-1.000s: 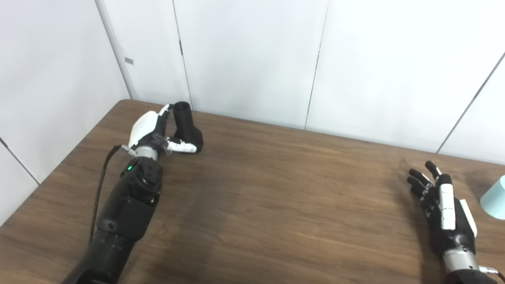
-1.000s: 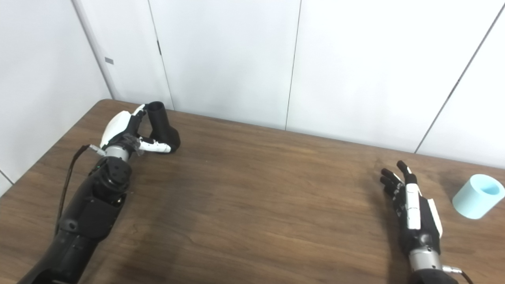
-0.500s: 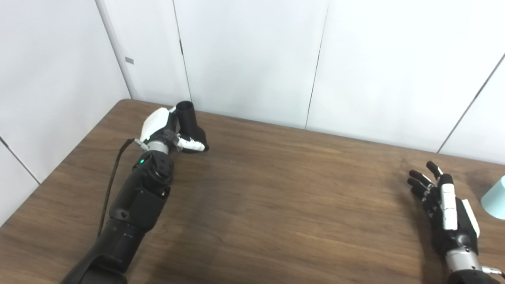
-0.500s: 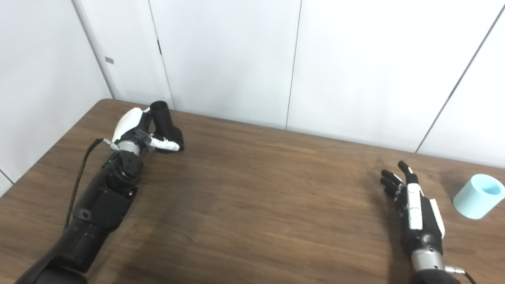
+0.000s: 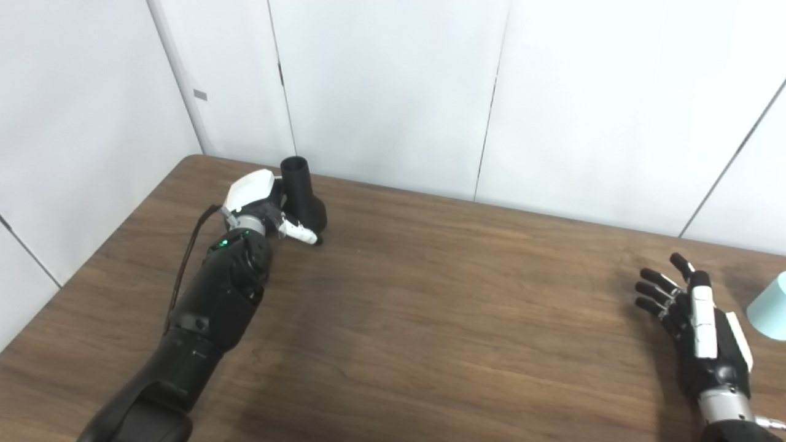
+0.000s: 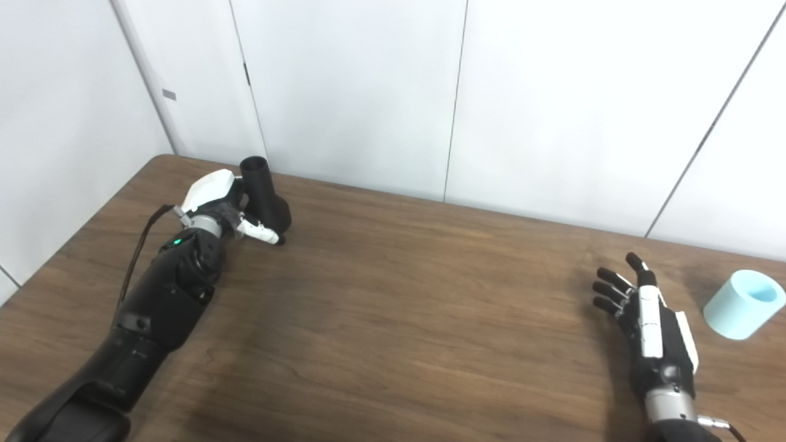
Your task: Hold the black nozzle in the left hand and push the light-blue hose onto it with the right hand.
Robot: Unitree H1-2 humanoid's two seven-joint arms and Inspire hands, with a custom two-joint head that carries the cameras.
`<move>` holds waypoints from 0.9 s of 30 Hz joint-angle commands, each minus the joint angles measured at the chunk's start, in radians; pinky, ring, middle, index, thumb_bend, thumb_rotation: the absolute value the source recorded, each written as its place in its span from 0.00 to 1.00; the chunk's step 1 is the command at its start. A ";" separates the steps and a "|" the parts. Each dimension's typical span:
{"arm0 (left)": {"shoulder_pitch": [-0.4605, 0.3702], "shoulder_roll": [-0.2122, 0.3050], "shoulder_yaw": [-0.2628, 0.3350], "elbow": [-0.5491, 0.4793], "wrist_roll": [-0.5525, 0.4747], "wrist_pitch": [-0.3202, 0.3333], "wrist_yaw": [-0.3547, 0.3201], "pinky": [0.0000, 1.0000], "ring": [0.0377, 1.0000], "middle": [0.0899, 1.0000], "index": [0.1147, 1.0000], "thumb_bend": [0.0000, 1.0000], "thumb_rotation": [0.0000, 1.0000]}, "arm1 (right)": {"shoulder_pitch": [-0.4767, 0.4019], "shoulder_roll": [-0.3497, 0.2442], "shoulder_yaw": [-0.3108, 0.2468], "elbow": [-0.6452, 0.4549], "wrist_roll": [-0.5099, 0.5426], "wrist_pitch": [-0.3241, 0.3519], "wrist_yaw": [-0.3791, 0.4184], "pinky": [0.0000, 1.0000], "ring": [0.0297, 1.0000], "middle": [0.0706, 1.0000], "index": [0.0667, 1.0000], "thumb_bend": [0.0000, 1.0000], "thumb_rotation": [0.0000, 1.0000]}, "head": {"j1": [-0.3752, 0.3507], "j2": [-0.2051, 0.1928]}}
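The black nozzle (image 5: 302,197) stands on its wide base at the table's far left, narrow mouth up. My left hand (image 5: 255,202) is pressed against its left side. The thumb lies stretched out along the table in front of the base, and the fingers are hidden behind the nozzle. No closed grip shows. The light-blue hose (image 6: 743,305), a short wide tube, lies on the table at the far right. My right hand (image 6: 651,328) hovers open just left of the hose, fingers spread, touching nothing.
The brown wooden table (image 5: 430,319) ends at white wall panels (image 5: 393,92) right behind the nozzle. A black cable (image 5: 187,258) runs along my left forearm.
My left hand has slid right against the nozzle, which has shifted a little right and stands straighter. The right hand has drifted slightly lower and to the right.
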 commanded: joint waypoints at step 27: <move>0.021 -0.022 0.056 -0.062 -0.118 -0.022 0.211 0.42 0.48 0.50 0.40 0.51 0.00 | 0.006 0.001 -0.006 -0.027 0.023 0.036 0.009 0.66 0.73 0.74 0.87 0.45 1.00 | -0.010 0.016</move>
